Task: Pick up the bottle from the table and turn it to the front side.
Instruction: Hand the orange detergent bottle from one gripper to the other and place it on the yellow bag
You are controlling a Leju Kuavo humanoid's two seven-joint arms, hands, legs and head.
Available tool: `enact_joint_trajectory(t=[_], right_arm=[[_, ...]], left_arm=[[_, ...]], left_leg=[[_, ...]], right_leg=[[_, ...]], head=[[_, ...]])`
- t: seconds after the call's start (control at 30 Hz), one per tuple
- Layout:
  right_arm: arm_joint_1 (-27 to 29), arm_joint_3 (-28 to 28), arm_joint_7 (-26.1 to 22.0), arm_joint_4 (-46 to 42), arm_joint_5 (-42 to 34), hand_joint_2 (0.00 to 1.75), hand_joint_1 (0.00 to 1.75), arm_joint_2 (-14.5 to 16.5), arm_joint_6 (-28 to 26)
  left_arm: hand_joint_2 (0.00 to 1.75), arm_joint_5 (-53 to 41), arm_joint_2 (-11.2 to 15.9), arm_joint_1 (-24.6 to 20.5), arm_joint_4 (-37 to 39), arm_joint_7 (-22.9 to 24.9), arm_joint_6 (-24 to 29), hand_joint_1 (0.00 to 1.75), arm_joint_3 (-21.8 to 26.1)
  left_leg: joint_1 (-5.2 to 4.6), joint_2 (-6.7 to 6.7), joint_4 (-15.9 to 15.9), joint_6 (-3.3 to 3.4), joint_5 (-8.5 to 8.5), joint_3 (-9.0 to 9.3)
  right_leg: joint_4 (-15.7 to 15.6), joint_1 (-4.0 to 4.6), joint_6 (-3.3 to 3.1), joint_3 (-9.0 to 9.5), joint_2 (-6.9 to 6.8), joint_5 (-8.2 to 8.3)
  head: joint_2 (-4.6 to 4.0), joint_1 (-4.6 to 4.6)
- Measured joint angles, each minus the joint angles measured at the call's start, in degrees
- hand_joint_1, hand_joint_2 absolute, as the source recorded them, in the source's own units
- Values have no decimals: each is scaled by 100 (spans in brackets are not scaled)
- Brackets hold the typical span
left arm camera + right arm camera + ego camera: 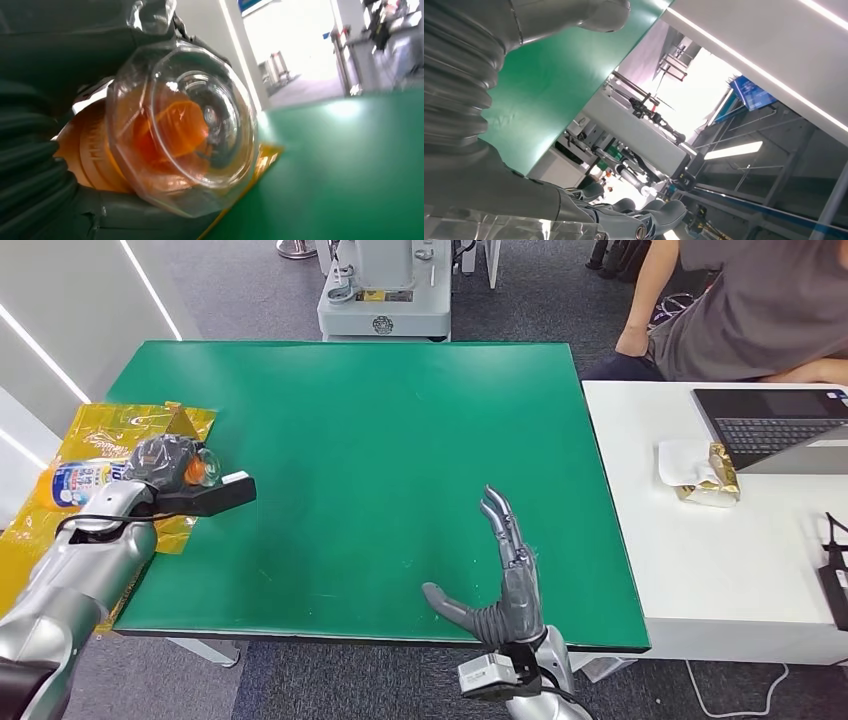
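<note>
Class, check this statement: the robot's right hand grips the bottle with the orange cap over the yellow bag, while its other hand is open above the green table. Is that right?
Not quite: the head view shows the left hand gripping the bottle over the yellow bag. The right hand is the open one above the green table.

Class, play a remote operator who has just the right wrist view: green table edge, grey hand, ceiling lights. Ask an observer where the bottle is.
Operator: Where is the bottle?
Observer: In the left hand, over the yellow bag at the green table's left edge.
Operator: Which end faces the left wrist camera?
Observer: The bottle's clear cap, over an orange top.
Operator: Is my right hand holding anything?
Observer: No. The right hand is open over the table's near edge.
</note>
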Motion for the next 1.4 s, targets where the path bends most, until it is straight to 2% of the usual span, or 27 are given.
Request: enact_joint_trajectory(t=[0.27,0.53,0.8,1.03,1.4], right_arm=[[87,-4,0,-29,67,175,0,0,88],[82,-34,1,-19,34,175,0,4,177],[76,-31,0,61,27,175,0,45,125],[80,-15,0,114,29,175,0,52,81],[59,-15,1,140,-87,175,0,57,373]], left_arm=[[175,-295,15,333,283,-161,192,175,-176],[175,-779,23,506,409,394,810,175,-228],[175,-1531,-105,510,476,656,1382,175,-339],[175,-1697,-254,506,481,687,1455,175,-422],[175,-1613,-403,630,555,724,1326,175,-419]], left_leg=[[1,-2,0,-5,-3,-2],[1,-5,0,-5,-3,-2],[0,-4,0,-5,-3,-1],[1,-5,0,-5,-3,-1],[1,-4,0,-5,-3,-2]], right_leg=[[0,0,-1,0,-2,-1],[0,0,-1,0,-5,-1],[-1,0,-1,-1,-5,-1],[-1,0,-1,-1,-5,-1],[0,0,-1,0,-5,-1]], head=[[0,-1],[0,-1],[0,-1],[0,-1],[0,-1]])
